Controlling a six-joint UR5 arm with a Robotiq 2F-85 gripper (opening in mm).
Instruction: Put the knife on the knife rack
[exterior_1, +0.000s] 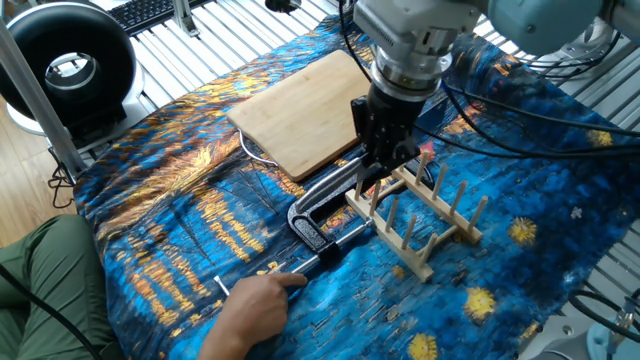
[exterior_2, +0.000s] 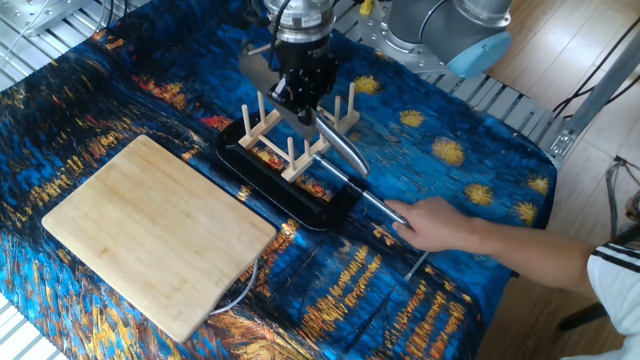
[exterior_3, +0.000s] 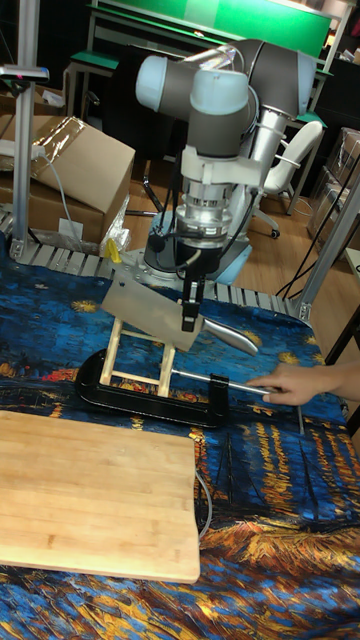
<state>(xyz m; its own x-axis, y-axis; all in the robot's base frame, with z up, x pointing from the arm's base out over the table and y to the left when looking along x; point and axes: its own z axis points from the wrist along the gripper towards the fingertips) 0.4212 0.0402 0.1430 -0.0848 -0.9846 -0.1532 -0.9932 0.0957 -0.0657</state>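
Above the pale wooden peg rack (exterior_3: 140, 362), our hand (exterior_3: 189, 316) clamps the broad silver-grey cleaver (exterior_3: 150, 312); the tall view shows its blade's tilted lower edge.

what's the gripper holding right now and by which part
The gripper holds the knife, clamped where the broad blade meets the handle, above the knife rack.

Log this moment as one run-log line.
gripper: shut on knife | knife: held over rack, blade between pegs unclear | clamp: holds rack | person's hand: on clamp bar
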